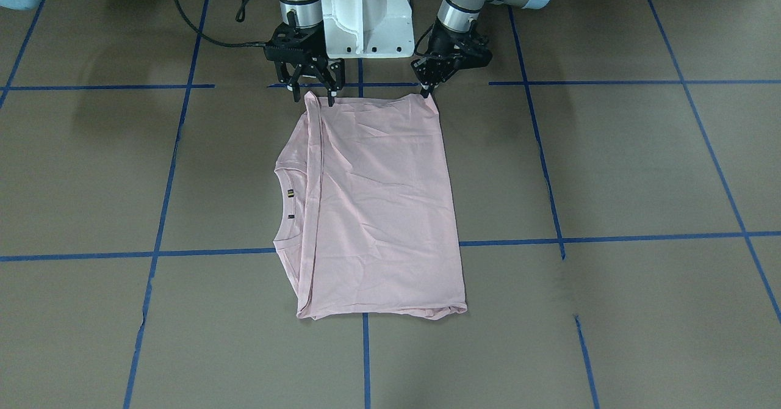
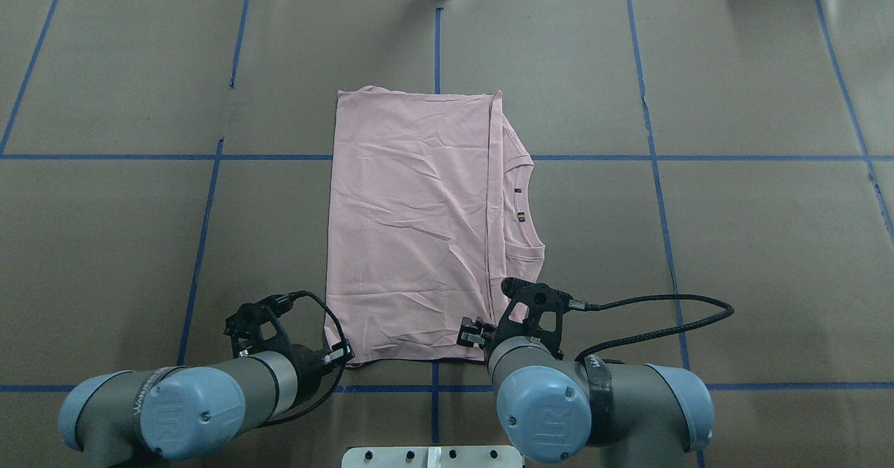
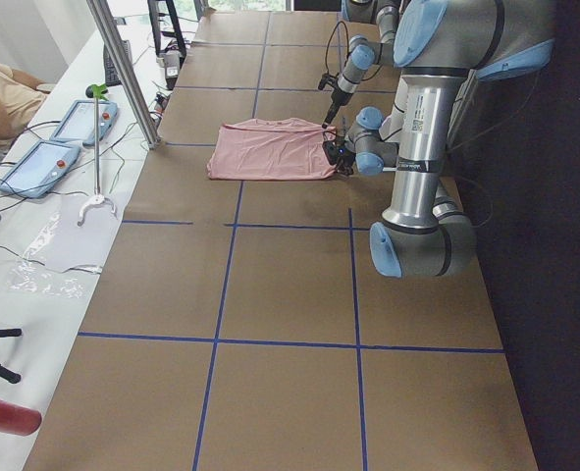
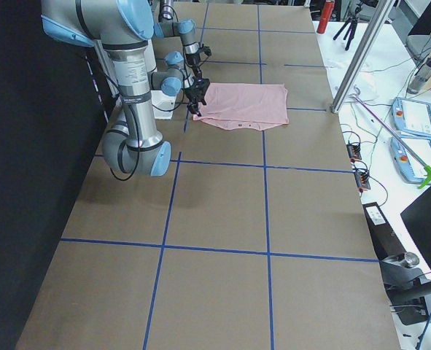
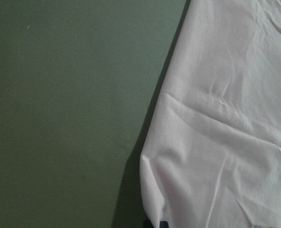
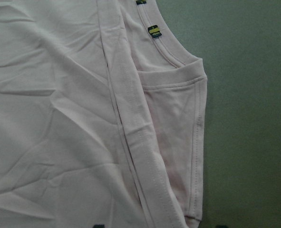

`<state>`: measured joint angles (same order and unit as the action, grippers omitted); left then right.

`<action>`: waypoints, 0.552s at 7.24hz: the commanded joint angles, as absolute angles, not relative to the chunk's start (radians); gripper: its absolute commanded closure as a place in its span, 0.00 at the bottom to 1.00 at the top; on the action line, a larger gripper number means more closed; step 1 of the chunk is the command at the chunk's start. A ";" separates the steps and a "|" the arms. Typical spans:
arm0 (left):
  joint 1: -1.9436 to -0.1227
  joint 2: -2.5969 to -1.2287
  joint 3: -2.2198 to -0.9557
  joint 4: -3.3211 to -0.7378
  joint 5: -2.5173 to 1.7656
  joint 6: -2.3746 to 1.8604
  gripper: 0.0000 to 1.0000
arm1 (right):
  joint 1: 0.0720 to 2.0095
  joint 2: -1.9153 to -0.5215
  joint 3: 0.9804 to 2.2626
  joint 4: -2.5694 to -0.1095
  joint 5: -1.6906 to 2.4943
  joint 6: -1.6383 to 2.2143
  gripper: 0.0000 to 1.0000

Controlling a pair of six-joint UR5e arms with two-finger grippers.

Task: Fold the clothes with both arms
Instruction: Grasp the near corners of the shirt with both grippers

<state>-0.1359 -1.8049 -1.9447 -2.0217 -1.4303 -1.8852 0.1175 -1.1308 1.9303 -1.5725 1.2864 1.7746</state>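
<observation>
On the left, the left gripper (image 1: pixel 426 91) is seen with its fingers drawn together at a near corner of the pale pink T-shirt (image 2: pixel 412 230); whether cloth is pinched cannot be told. The shirt is laid folded and flat on the brown table (image 2: pixel 733 244), its collar (image 2: pixel 529 202) turned rightward. At the other near corner, the right gripper (image 1: pixel 314 94) is held spread, released
</observation>
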 commanded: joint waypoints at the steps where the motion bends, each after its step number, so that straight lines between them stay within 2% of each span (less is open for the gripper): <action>1: -0.135 -1.807 -1.945 -2.022 -1.430 -1.885 1.00 | 0.117 -1.112 1.918 -1.606 1.330 1.775 0.23; 2: -0.137 -1.806 -1.945 -2.022 -1.430 -1.887 1.00 | 0.117 -1.083 1.893 -1.620 1.331 1.775 0.23; 4: -0.135 -1.805 -1.945 -2.022 -1.430 -1.885 1.00 | 0.117 -1.069 1.853 -1.621 1.331 1.776 0.30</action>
<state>-0.1360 -1.8057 -1.9451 -2.0218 -1.4297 -1.8856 0.1166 -1.0800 1.8782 -1.6180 1.3301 1.7752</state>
